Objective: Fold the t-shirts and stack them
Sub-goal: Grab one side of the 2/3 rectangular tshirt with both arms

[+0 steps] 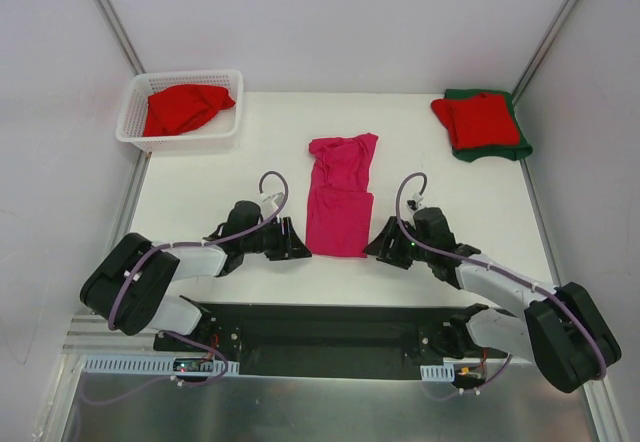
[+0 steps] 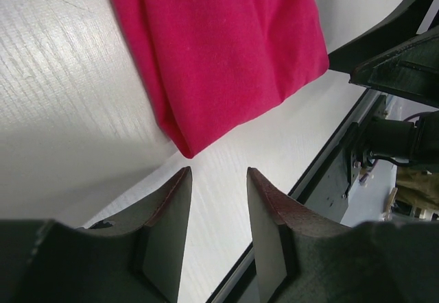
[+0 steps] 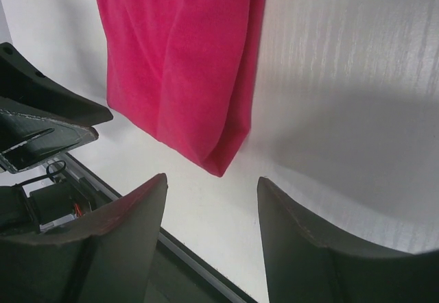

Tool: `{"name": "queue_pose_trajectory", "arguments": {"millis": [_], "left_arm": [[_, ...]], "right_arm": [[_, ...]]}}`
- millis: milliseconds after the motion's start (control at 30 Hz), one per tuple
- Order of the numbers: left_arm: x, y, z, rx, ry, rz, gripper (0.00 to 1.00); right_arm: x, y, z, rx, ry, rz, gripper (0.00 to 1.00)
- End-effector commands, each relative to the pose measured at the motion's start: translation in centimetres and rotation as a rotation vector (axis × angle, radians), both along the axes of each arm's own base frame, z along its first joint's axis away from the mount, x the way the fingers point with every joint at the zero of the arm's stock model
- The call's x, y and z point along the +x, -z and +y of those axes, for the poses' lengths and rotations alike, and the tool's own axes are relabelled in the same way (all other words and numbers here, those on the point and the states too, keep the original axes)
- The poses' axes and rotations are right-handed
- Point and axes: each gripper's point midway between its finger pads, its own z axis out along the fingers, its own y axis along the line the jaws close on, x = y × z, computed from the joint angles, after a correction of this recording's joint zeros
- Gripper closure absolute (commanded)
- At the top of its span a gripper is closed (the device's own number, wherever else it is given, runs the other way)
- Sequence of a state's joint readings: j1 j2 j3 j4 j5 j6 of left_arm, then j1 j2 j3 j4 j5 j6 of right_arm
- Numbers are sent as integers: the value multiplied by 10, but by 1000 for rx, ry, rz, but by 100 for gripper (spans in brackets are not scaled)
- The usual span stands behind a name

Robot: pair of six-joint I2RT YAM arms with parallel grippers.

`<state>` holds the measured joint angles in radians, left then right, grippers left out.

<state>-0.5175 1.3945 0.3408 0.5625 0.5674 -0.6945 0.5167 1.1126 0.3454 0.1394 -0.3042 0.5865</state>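
plainly, the bright magenta-pink cloth t-shirt (image 1: pixel 340 197) lies in the middle of the white desk (image 1: pixel 220 172), folded into a long narrow strip. its far end is rumpled and its near end is squared toward the arms. the left tool (image 2: pixel 219 174) sits just off the near left corner and the right tool (image 3: pixel 212 183) just off the near right corner. both are released, jaws apart with nothing between them.

the risk, as i judge it, is that those corners are stacked layers. a pinch may catch only the top layer, and the fold would peel open on the lift. a pinch set too low would scrape the desk instead, and uneven lifts would skew the strip.

bare desk flanks the shirt on both sides, but its near end lies close to the front edge and the black base plate (image 1: pixel 330 327). the white plastic lattice basket (image 1: pixel 135 127) holding a crumpled red shirt (image 1: pixel 185 107) sits far left. the folded red shirt (image 1: pixel 477 117) on the dark green shirt (image 1: pixel 520 147) sits far right. both are well apart from the strip.
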Motion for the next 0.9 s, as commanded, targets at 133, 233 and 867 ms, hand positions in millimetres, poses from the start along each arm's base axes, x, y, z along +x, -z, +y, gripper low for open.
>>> {"name": "queue_pose_trajectory", "arguments": {"millis": [133, 233, 867], "left_arm": [[19, 1, 4, 55, -19, -71, 62], [25, 6, 7, 71, -30, -65, 63], [46, 19, 5, 20, -30, -14, 64]], "right_arm": [[8, -9, 10, 54, -18, -28, 42], [7, -7, 10, 50, -22, -22, 42], [8, -4, 10, 52, -20, -13, 41]]}}
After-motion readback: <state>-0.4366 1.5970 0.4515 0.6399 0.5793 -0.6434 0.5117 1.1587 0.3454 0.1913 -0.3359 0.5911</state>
